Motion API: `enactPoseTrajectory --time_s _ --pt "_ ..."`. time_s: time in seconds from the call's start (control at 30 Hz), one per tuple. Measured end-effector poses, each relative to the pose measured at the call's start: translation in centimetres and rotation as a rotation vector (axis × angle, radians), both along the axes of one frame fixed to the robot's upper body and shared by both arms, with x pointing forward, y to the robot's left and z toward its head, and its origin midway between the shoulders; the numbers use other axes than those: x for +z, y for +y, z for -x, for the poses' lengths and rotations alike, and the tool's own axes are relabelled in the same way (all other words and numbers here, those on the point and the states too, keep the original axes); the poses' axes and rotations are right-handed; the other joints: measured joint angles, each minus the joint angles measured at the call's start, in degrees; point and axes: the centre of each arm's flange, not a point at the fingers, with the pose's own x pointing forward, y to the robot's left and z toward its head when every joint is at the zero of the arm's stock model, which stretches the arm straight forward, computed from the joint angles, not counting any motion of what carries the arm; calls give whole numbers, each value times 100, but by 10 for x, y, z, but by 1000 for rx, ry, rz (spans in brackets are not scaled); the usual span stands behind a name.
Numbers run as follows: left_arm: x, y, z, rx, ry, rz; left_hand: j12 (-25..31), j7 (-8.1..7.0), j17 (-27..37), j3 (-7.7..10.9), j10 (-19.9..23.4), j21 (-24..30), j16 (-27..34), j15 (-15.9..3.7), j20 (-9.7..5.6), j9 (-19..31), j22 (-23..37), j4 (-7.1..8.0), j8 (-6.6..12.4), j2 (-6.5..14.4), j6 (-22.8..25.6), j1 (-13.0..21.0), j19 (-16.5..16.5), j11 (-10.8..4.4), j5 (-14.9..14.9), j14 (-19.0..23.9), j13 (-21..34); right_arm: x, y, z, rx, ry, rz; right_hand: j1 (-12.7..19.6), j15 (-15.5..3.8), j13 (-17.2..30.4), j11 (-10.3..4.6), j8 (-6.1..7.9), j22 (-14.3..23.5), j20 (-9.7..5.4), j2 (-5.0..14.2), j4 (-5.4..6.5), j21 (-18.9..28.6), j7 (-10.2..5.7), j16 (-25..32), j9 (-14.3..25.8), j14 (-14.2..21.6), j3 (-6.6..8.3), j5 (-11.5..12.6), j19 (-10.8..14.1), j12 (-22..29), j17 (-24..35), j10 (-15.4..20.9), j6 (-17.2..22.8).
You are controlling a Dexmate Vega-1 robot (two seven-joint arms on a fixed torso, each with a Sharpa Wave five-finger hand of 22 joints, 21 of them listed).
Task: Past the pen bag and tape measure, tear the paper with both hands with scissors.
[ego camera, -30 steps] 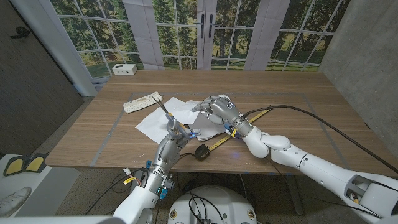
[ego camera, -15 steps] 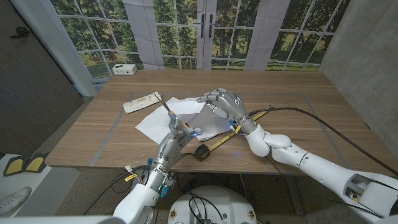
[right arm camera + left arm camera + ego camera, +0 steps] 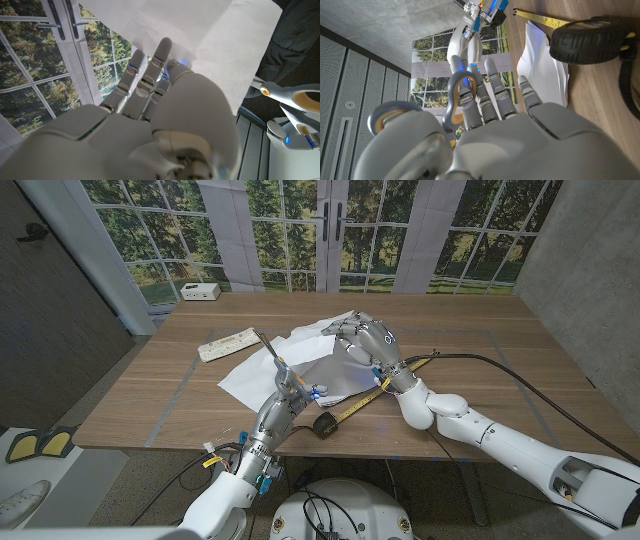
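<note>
A pen bag [image 3: 228, 344] is lying far left on the table [image 3: 480, 395]; the left hand [image 3: 288, 388] is gripping scissors [image 3: 268, 352], fingers threaded through the handles, blades pointing up over the paper [image 3: 262, 373]; a tape measure [image 3: 324, 423] is sitting just beside that hand, its yellow tape running rightward; the right hand [image 3: 366, 340] is pinching the paper's raised edge, fingers pressed together.

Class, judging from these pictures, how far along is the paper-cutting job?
Done: left hand holds the scissors; right hand has the paper lifted by one edge. In hand: raising that edge higher. Left: the cut itself; no tear shows. The tape measure lies untouched.
</note>
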Motion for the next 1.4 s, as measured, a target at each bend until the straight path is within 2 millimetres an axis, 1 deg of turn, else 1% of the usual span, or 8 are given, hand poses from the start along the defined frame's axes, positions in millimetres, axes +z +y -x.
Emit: enactPoseTrajectory --time_s 0.07,0.33,0.37,0.47,0.77,1.03,1.17,1.4 --pt "0 0 0 -3 1 1 0 0 0 0 0 0 0 0 0 0 0 0 0 0 0 0 0 0 0 0 -4 1 1 -1 0 0 -1 17 0 0 -9 0 0 0 17 -23 42 -4 -2 0 0 23 0 0 0 -1 -8 -4" --pt "-1 -1 0 -6 3 -3 -2 0 0 0 0 0 0 0 31 0 0 0 0 0 0 0 -31 0 0 0 -7 3 6 -4 0 1 -6 92 15 -26 -6 0 0 0 29 -23 154 -22 -2 0 15 23 34 -63 0 -1 -5 -22" --pt "0 0 -1 -8 -1 -16 -2 0 0 0 0 0 21 0 31 -1 0 0 0 0 0 0 -31 0 0 0 -7 6 3 -3 2 -17 -42 92 21 -26 13 -28 -2 0 29 -23 180 -22 -2 0 26 23 45 -63 0 2 14 -22" --pt "0 0 -1 -6 -3 -24 8 0 0 0 0 0 24 0 31 -1 0 0 0 0 0 0 -31 0 0 0 -7 7 3 -5 0 -16 -59 91 -20 -15 17 -31 -27 0 29 -23 212 -22 -2 0 68 23 45 -62 0 17 18 -22" --pt "-1 0 -1 -3 -2 -31 25 0 1 0 0 1 23 0 31 -1 0 0 0 0 0 0 -31 0 0 0 -7 15 4 -11 -6 -11 -120 92 -72 16 170 -31 -27 0 30 -23 358 0 -1 0 181 23 45 -124 67 44 65 0" --pt "-1 -1 -2 -20 3 -38 25 0 1 0 0 1 23 0 30 -1 0 0 0 0 0 0 -31 0 -39 0 -17 20 7 -13 9 4 -185 136 -80 43 169 -31 -26 31 30 -23 450 21 -1 -1 189 23 45 -154 90 44 66 21" --pt "-1 -3 -3 -32 6 -44 25 0 1 0 0 1 22 0 -1 -1 0 0 0 0 0 0 -62 0 -39 0 -10 23 9 -14 18 8 -212 136 -81 67 167 -31 -26 0 30 -22 466 31 -1 -1 189 23 45 -184 90 71 64 31" --pt "-1 -4 -4 -41 5 -53 45 0 1 0 0 1 45 0 -1 -1 0 0 0 0 0 0 -62 0 -38 0 -6 25 11 -14 26 8 -224 158 -80 61 146 -30 -41 23 7 -22 510 31 -1 -1 189 23 45 -206 90 71 44 31"
